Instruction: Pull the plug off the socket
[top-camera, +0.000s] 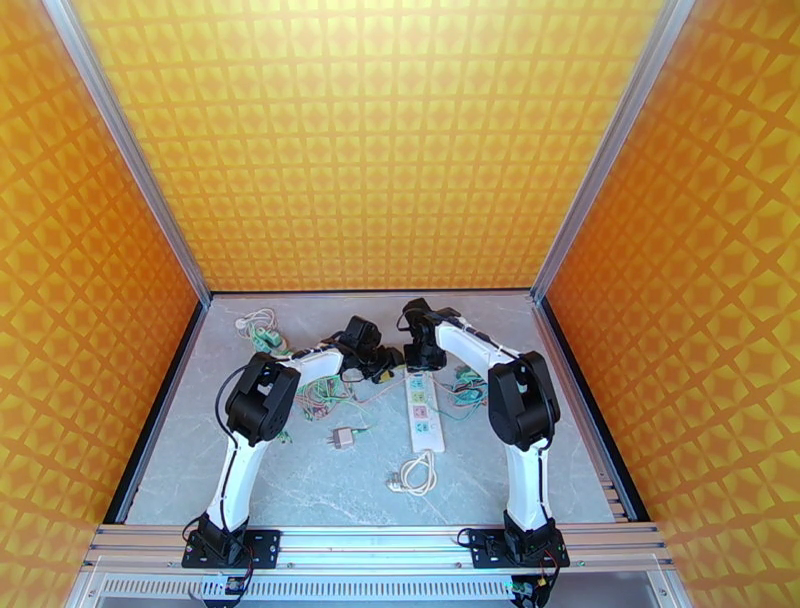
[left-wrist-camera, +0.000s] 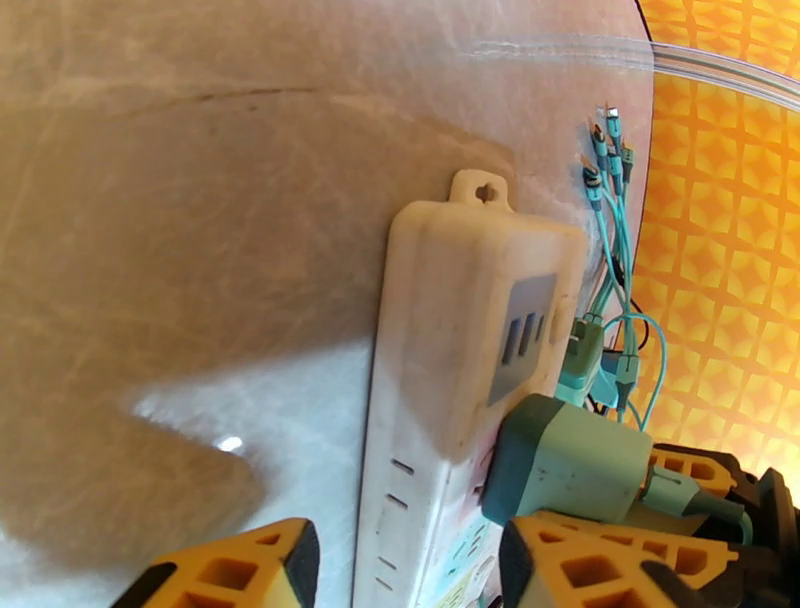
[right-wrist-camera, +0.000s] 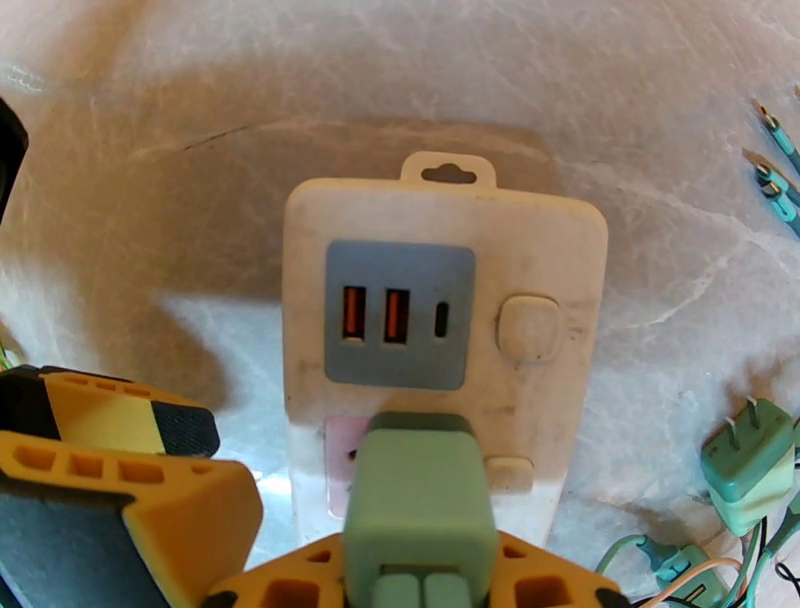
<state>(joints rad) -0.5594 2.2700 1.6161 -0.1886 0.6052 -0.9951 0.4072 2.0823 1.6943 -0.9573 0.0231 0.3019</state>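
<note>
- Grey table (top-camera: 300, 490): open room along the near edge, beside the coiled cord (top-camera: 415, 472).
- Mid-table lies the power strip (top-camera: 424, 412), with cable tangles (top-camera: 318, 397) on both sides.
- Beside it near the far end, the left gripper (left-wrist-camera: 400, 570) stands part-open.
- There the right gripper (right-wrist-camera: 420, 590) is clamped on the green plug (right-wrist-camera: 420, 500), which is seated in the end outlet.

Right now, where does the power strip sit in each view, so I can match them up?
Top external: the power strip lies lengthwise at table centre, its far end at the right gripper.
Left wrist: it runs up from the bottom edge, centre.
Right wrist: its far end sits mid-frame.
Shared landmark: the green plug, beside the grey USB panel, held by the right gripper.
</note>
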